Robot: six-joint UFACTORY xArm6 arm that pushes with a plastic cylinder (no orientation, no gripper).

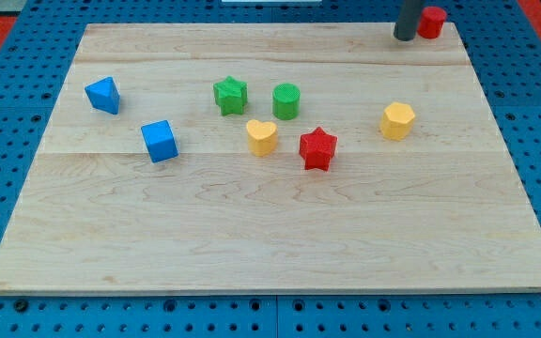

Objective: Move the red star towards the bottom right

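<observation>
The red star (317,147) lies near the middle of the wooden board (252,244), just right of a yellow heart (262,136). My tip (404,38) is at the view's top right, far up and to the right of the red star. It stands right beside a small red block (431,22) at the board's top edge; I cannot tell if they touch.
A green star (230,95) and a green cylinder (286,100) sit above and left of the red star. A yellow hexagon block (397,120) is to its right. A blue cube (160,141) and a blue wedge-like block (103,95) are at the left.
</observation>
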